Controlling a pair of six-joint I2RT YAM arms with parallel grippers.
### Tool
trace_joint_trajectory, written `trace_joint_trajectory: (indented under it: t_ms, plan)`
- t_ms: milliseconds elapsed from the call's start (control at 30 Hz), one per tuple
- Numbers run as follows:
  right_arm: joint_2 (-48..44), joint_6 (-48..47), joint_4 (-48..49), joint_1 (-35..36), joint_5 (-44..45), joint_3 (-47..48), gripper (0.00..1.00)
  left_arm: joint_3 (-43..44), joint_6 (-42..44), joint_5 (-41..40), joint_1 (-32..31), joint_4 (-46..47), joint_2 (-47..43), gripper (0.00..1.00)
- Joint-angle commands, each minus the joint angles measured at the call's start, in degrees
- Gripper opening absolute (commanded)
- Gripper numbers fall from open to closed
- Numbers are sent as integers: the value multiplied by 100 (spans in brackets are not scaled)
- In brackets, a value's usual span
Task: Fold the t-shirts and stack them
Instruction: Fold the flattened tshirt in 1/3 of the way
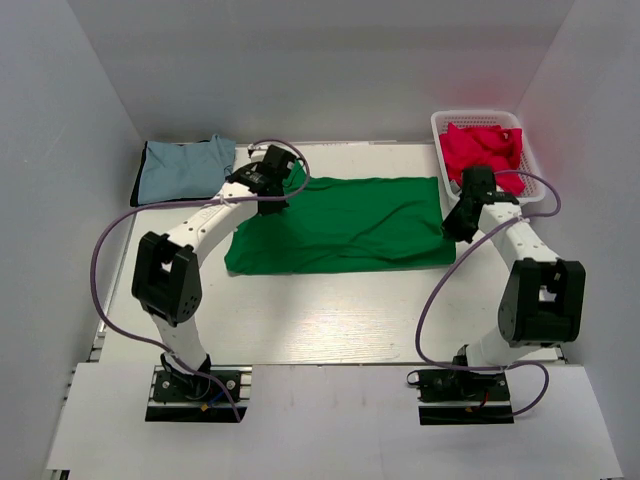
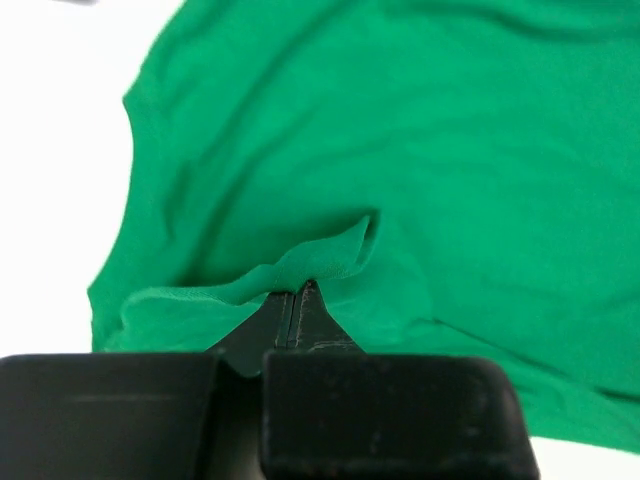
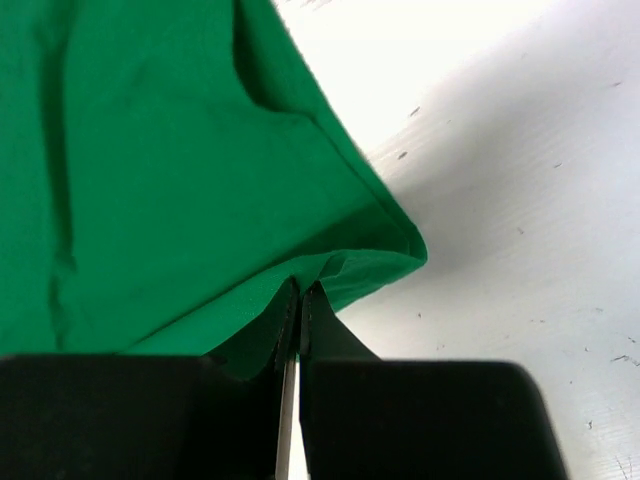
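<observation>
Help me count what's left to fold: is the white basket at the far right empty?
No, the white basket holds a crumpled red shirt in the top view.

Bright, even light is cast from above; the tabletop (image 1: 330, 320) is washed out; both wrist views are blurred up close.

Robot lab test cell, plain white enclosure walls (image 1: 90, 90), white table (image 1: 330, 320), bolted arm bases (image 1: 195, 385)

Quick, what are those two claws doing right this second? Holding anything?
Left gripper: closed, pinching a fold of the green t-shirt.
Right gripper: closed, pinching the same shirt's edge near a corner.
</observation>
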Motion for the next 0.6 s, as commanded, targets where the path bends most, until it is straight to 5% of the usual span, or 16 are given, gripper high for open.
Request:
trace_joint_trajectory:
  t_ms: [0, 333, 367, 433, 467, 500, 567]
  plan:
    - [234, 230, -292, -90, 344, 426, 0, 376, 167, -412, 255, 329, 81, 0]
    - [1315, 380, -319, -442, 125, 944, 0, 719, 439, -148, 677, 944, 915, 0]
    - [1377, 319, -293, -442, 37, 1041, 25, 798, 501, -148, 730, 1005, 1004, 0]
    - [1421, 213, -109, -433, -112, 1086, 43, 913, 571, -148, 783, 1119, 1171, 20]
    - [1421, 100, 66, -442, -278, 1068, 49, 913, 780, -148, 783, 1451, 1293, 40]
    - [1395, -40, 225, -424, -315, 1033, 49, 913, 861, -148, 783, 1663, 1295, 60]
    - [1360, 3, 331, -407, -236, 1033, 54, 913, 1018, -262, 836, 2207, 1426, 82]
